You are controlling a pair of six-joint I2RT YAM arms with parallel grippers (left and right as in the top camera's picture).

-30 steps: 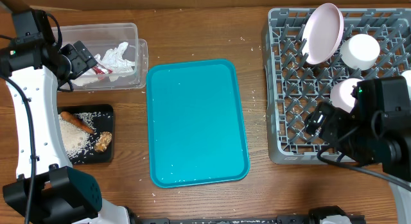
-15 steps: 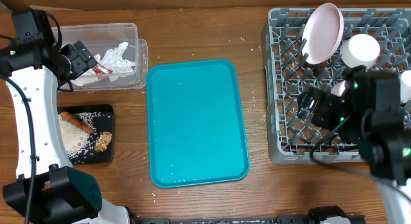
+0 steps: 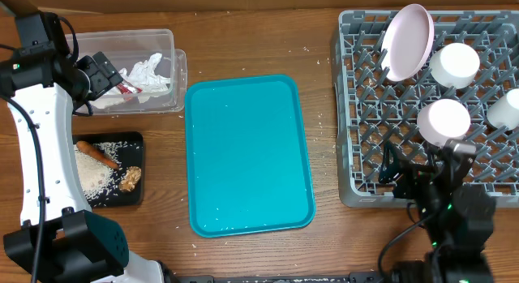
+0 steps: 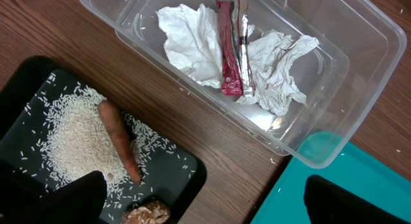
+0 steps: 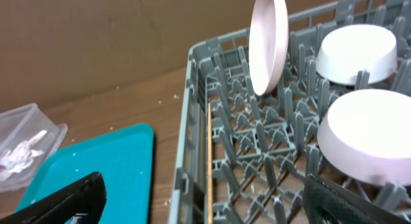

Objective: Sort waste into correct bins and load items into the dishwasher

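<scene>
Left gripper (image 4: 205,201): spread wide, holding nothing, hanging above the two bins. Right gripper (image 5: 205,199): same, fully apart and empty, low at the near side of the dish rack (image 3: 345,113), looking in along the pegs.

Sorting by type, as laid out:
- Clear tub (image 4: 321,108) for dry rubbish: crumpled napkin (image 4: 192,44) with red wrapper (image 4: 229,57) lying across it.
- Black tray (image 4: 186,179) for food scraps: rice (image 4: 77,134) in a heap, carrot (image 4: 119,140) laid over it, brown lump (image 4: 146,214) at the near corner. No mixing visible.

Rack load:
- Pink plate (image 3: 408,41) stood on edge between pegs, presumably to keep it upright and draining.
- Three white cups (image 3: 443,121) to its right, apparently upside down on the pegs.
- Chopstick (image 5: 209,160) flat along the wall nearest the teal tray (image 3: 247,153); thin enough to slip through the grid floor, by the look of it.

Teal tray bare bar a few stray grains, more scattered on the worktop (image 3: 324,72). No green saucer spotted. Judging task nearly finished.
</scene>
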